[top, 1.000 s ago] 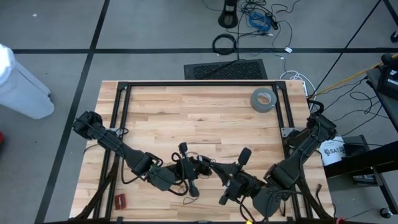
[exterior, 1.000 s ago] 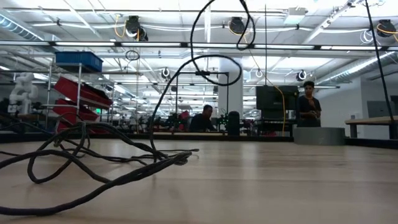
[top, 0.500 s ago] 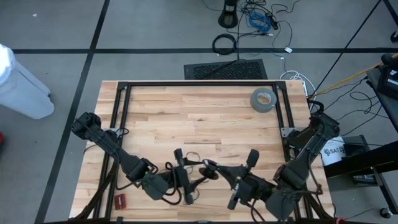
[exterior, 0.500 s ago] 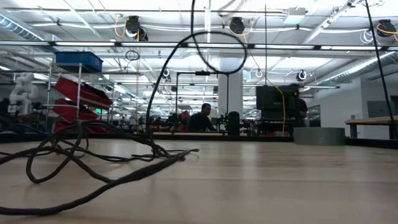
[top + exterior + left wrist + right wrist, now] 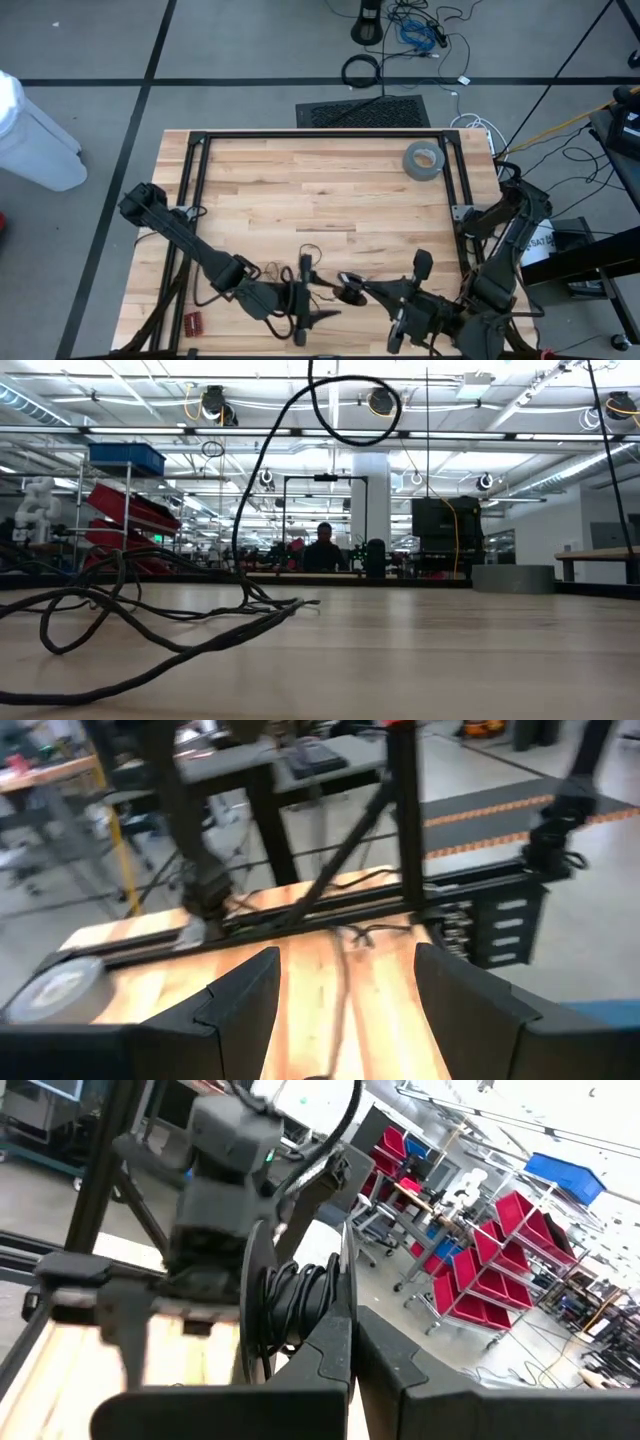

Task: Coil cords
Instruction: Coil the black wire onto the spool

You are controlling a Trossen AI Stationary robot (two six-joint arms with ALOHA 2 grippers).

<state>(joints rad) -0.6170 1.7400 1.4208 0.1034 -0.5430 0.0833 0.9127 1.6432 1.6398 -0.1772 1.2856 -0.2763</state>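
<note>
left gripper: the left gripper (image 5: 318, 306) is raised well above the wood near the table's near edge, fingers (image 5: 240, 1000) spread wide and grasping nothing; the wrist view shows only bare wood between them.
right gripper: the right gripper (image 5: 352, 287) faces it from just beside, fingers (image 5: 335, 1340) clenched on a black spool with the cord (image 5: 300, 1295) wound on it.
cord, position: the thin black wire (image 5: 312, 248) trails loosely on the table (image 5: 300, 190) just beyond the two grippers; in the low view a slack tangle (image 5: 150, 625) lies on the wood and one strand climbs out of the top of the picture in a raised loop.
other items: a grey tape roll (image 5: 424, 159) lies well apart near the far right corner, untouched.
done so far: judged partly coiled; a few turns are wound on the spool in the right gripper's pinch.
left to do: judged a good share; the slack on the table is not yet wound in, and the loose end needs picking up again by the freed gripper.
change from one second ago: the left gripper was nearly shut then and has since let go; both grippers have drawn back toward the near edge, the right arm folding further to the right. the raised loop in the low view has shifted higher, and the tangle on the table has settled flatter.
</note>
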